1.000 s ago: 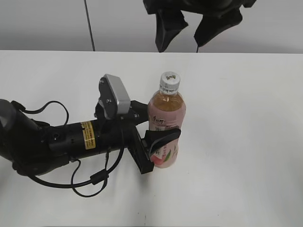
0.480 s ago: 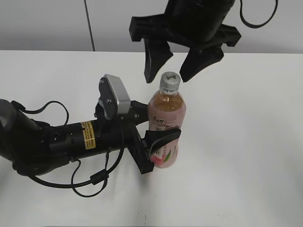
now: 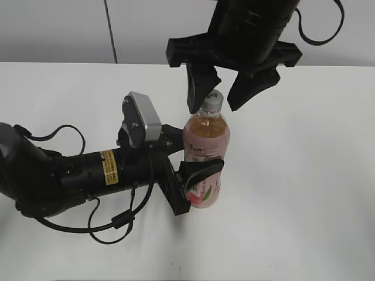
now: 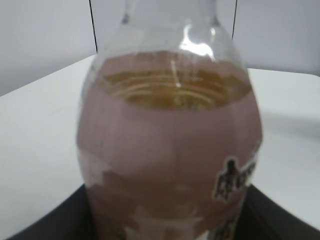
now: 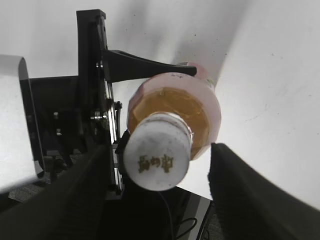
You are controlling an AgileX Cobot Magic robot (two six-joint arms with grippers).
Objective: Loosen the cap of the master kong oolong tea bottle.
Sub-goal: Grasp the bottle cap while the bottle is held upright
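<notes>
My left gripper (image 3: 196, 184) is clamped around the lower body of the master kong oolong tea bottle (image 3: 204, 158), one finger (image 3: 202, 168) curving across the pink label in front and the other behind it. The bottle stands upright on the white table (image 3: 293, 175), pressed back against the palm of that gripper. In my left wrist view the bottle (image 4: 170, 145) fills almost the whole picture: amber tea up to the shoulder, pink label below it with dark characters at the lower right, and the dark edges of my gripper at the bottom corners. The neck runs out of the top of that view, so the cap does not show there.

My right gripper (image 3: 221, 96) hangs directly above the bottle with its jaws spread apart. The cap (image 3: 212, 100) sits between the two fingertips, the left one (image 3: 198, 93) just beside it, the other (image 3: 243, 91) a little further off. I cannot tell from the exterior view whether either finger touches it. From my right wrist the cap (image 5: 157, 156) lies straight below, white with a small dark logo on top, in the gap between my two dark, blurred fingers (image 5: 247, 185), with clear space on both sides. The bottle's shoulder (image 5: 175, 110) and my left gripper (image 5: 107, 100) show beneath it.
</notes>
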